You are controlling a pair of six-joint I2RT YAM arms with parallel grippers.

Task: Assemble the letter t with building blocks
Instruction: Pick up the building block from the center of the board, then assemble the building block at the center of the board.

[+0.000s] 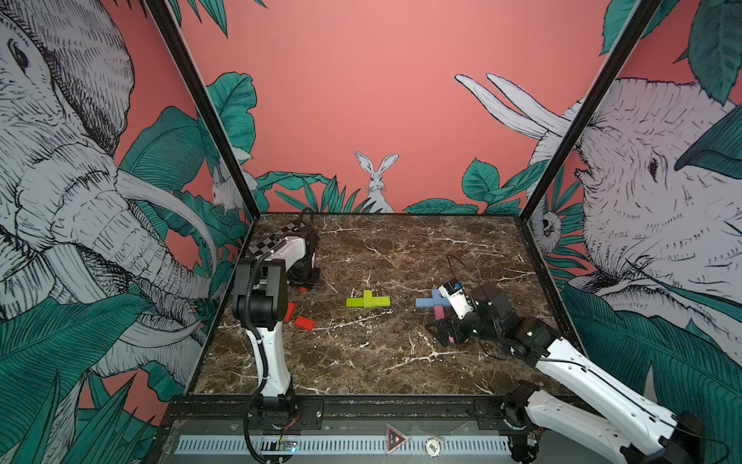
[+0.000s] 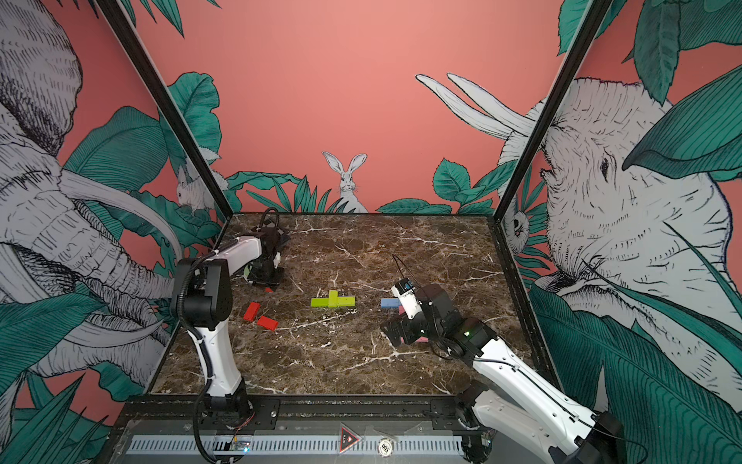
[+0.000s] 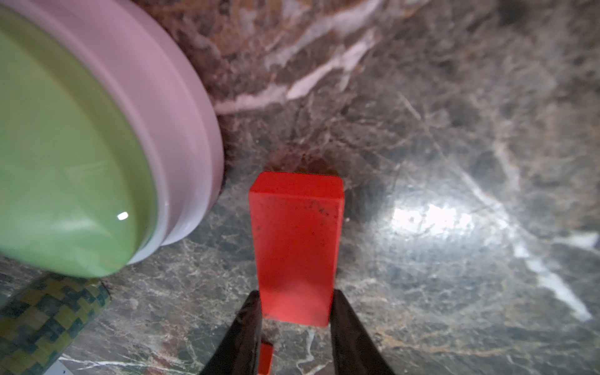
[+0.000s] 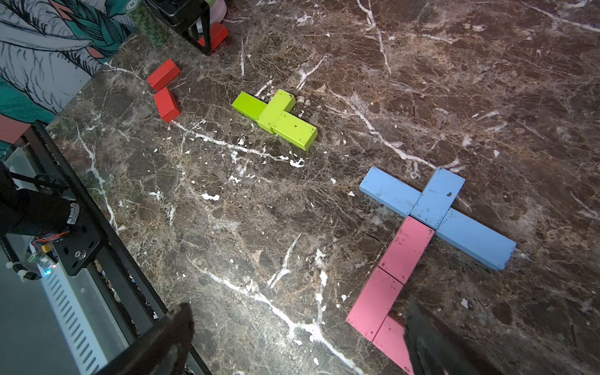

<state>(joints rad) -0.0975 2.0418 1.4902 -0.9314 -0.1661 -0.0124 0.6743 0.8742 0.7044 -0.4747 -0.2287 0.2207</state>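
Left fingers (image 3: 243,331) pinch red block (image 3: 297,246) only at one end: may swivel or slip on lift. Green-topped button (image 3: 65,146) just beside; I could clip it. Right fingers (image 4: 428,341) wide, empty.

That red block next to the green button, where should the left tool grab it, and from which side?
Come from above and pinch the red block across its two long sides, near the end away from the green button. It lies flat, those sides are parallel and bare, and the left tool flanks that end.
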